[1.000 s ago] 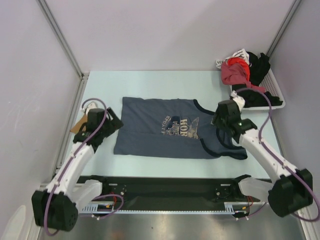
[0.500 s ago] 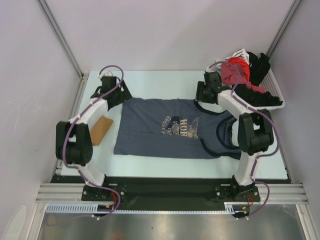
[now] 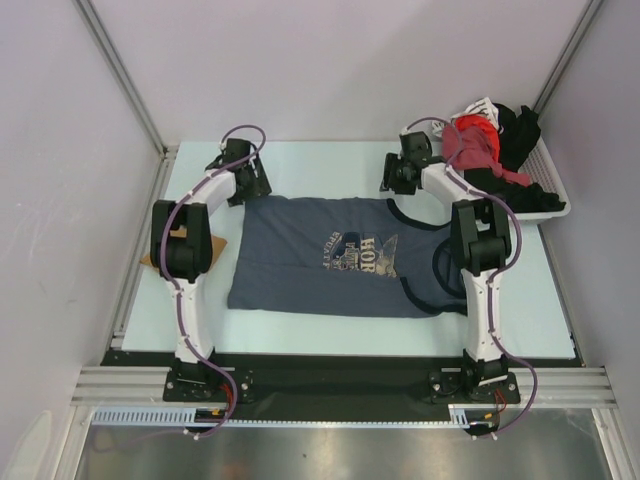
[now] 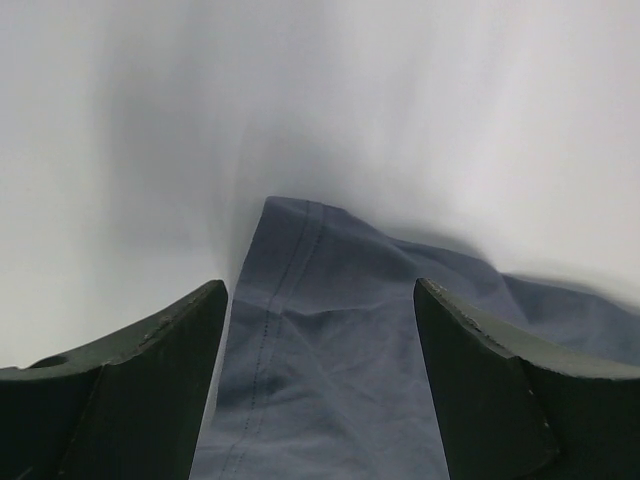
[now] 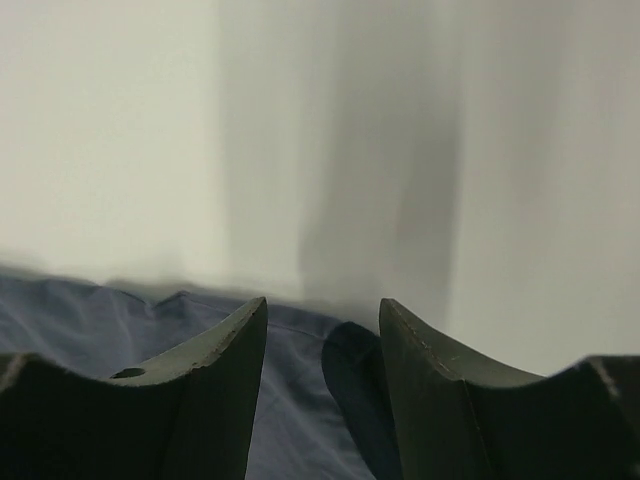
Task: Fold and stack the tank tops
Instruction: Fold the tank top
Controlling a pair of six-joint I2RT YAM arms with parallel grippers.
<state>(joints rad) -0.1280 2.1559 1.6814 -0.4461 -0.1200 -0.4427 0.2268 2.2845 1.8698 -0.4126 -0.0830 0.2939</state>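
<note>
Okay, left gripper and right gripper both gape, the blue top edge lying between each pair of fingers. Sink lower, then pinch evenly.

At the left of the top view the tan-brown tank top is almost all hidden behind the left arm; only a small corner shows. The right arm covers part of the straps of the slate-blue tank top, whose print shows the letters HOR. In both wrist views the bottom edge cuts this top off.
</note>
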